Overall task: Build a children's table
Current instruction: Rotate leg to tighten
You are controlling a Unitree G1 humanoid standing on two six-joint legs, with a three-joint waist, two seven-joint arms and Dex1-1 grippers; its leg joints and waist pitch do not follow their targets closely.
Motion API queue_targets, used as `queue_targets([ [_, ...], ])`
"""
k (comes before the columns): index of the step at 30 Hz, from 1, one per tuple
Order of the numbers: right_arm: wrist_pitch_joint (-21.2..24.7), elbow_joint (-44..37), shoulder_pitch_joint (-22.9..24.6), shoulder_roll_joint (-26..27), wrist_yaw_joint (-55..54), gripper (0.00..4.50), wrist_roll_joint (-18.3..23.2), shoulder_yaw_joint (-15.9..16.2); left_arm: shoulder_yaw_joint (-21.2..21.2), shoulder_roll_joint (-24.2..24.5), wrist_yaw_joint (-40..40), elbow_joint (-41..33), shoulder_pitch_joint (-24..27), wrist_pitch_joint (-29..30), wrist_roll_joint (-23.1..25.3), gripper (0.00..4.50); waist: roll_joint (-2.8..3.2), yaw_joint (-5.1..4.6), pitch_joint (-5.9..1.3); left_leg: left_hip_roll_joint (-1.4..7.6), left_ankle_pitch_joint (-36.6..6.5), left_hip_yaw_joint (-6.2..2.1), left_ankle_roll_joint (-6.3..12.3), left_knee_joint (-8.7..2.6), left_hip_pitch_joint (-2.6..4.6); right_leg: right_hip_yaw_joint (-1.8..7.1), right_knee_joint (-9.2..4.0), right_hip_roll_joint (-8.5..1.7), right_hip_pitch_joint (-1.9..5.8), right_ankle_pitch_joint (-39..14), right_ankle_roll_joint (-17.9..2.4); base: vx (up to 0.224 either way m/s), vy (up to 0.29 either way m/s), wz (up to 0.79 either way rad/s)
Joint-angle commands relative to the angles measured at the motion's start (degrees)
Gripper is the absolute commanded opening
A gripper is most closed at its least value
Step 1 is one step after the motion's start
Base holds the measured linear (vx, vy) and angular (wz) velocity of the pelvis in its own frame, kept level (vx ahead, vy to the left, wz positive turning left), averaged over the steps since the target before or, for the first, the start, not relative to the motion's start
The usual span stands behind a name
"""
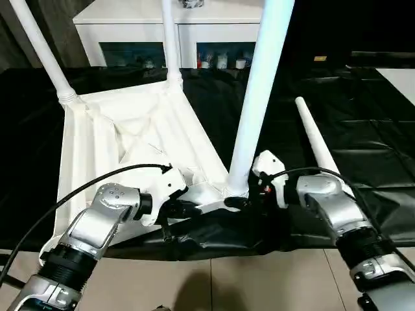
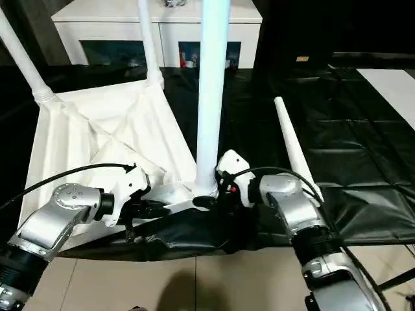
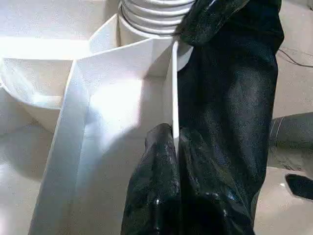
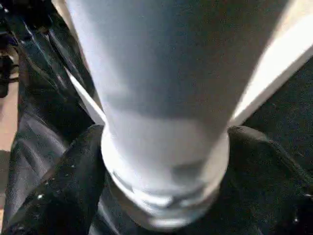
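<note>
Left eye view: lying upside down on the black-covered table, ribbed underside up, the white tabletop, with three legs standing in its corner sockets. Standing in the nearest socket, the near leg, with the right gripper half open, fingers cradling its base on either side. Pinching a thin rib beside that socket, the left gripper, fingers nearly shut. Lying loose on the black cover just beyond the right arm, the fourth leg. Standing behind, a white cabinet.
</note>
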Motion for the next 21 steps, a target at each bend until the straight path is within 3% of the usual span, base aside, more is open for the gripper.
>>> queue_targets([
  [1, 0.1, 0.1, -0.6, 0.1, 0.4, 3.55, 0.9, -0.7, 0.3, -0.3, -2.0, -1.0, -1.1, -1.6, -1.9, 0.00, -0.44, -0.22, -3.78, 1.85, -6.1, -0.16, 4.74, -3.47, 0.81, 2.33, -3.03, -3.16, 3.12, -0.4, -15.7, 0.000, 0.000, 0.00],
  [3, 0.1, 0.0, -0.6, 0.2, 0.6, 3.25, 1.1, -0.8, 0.4, -0.3, -2.0, -1.0, -1.0, -1.6, -1.9, 0.00, -0.41, -0.24, -3.79, 1.82, -5.9, -0.16, 4.87, -3.44, 0.77, 2.30, -2.99, -3.15, 3.14, 0.0, -15.7, 0.000, 0.000, 0.00],
  [11, 0.4, 0.0, 0.5, 1.0, -0.9, 2.78, 0.7, -1.1, 0.2, -0.3, -1.9, -0.8, -1.0, -1.6, -1.7, 0.00, -0.29, -0.26, -3.78, 1.84, -6.4, -0.19, 4.46, -3.41, 0.79, 2.28, -3.03, -3.19, 3.13, -0.8, -15.6, 0.000, 0.000, 0.00],
  [15, 0.7, 2.2, 0.2, 3.0, -7.7, 2.73, -0.6, -2.3, 0.4, -1.3, 0.1, 0.5, -1.6, -1.4, -1.0, 0.00, -0.17, -0.51, -3.61, 1.77, -8.0, -0.20, 3.49, -3.56, 0.78, 2.33, -3.22, -3.22, 3.04, -2.7, -15.3, 0.000, 0.000, 0.00],
  [21, 5.6, 6.7, -1.3, 11.2, -31.6, 2.72, -1.4, -8.7, 1.4, -7.6, 12.0, 6.6, -4.3, -0.2, 2.5, 0.00, -0.07, -1.78, -2.95, 1.54, -14.3, -0.47, -0.43, -4.33, 1.16, 2.49, -4.36, -3.31, 2.80, -13.3, -12.6, 0.000, 0.000, 0.00],
])
